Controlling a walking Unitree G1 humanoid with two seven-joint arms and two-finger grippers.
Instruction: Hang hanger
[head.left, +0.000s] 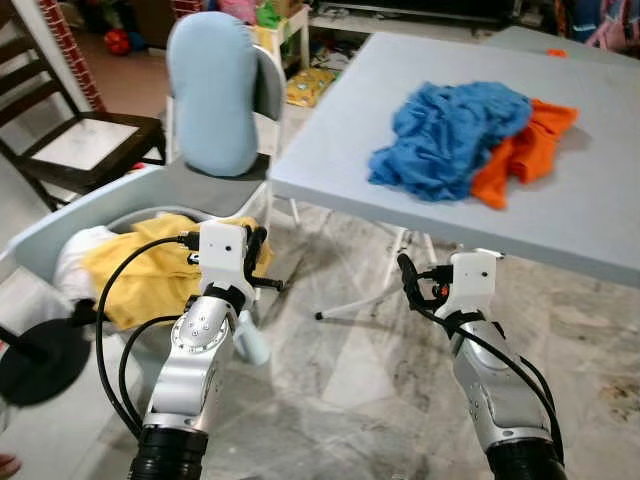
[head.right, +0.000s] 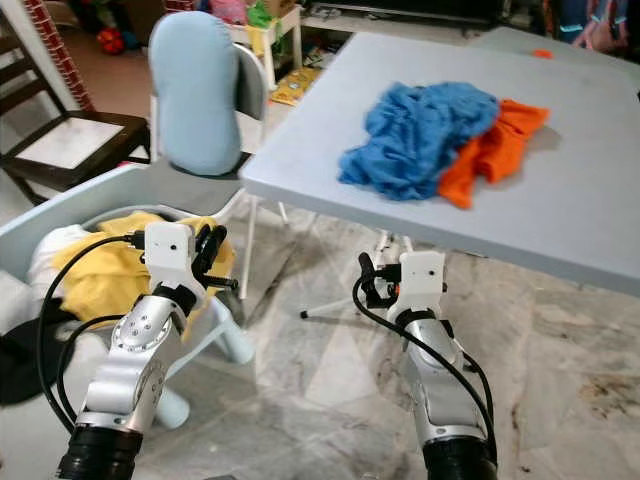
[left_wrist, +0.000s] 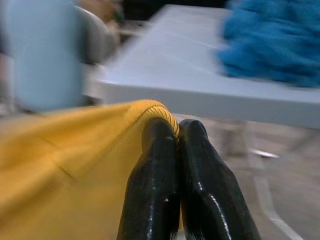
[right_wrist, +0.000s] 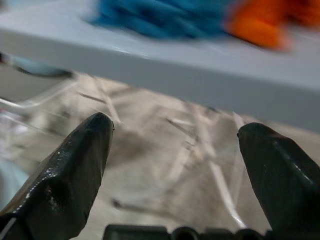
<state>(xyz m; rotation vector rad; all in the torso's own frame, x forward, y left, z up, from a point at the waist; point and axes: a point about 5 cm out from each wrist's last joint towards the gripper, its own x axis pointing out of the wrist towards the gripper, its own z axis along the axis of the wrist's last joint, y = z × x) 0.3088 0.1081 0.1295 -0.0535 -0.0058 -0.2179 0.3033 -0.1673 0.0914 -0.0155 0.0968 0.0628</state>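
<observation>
Nearest the camera, the left gripper (left_wrist: 172, 165) was clenched on a fold of the yellow garment (head.left: 150, 265), its two black fingers (left_wrist: 150, 190) pressed together with the cloth pinched over their tips. The right gripper (right_wrist: 175, 165) hung released, fingers spread wide over bare marble floor (head.left: 370, 370), holding nothing. Just beyond the left arm, the rest of the yellow garment lay heaped in a pale basket (head.left: 60, 215) beside a white chair with a light blue cushion (head.left: 212, 92). Farther off, on the grey table (head.left: 340, 130), a blue garment (head.left: 450, 135) lay bunched against an orange one (head.left: 525, 150). No hanger could be made out (the task's thing may sit outside these views). The likely trouble from here: the pinch took only an edge of fabric, so a lift could let it slip free, or drag the white cloth (head.left: 75, 262) beneath it out of the basket.
</observation>
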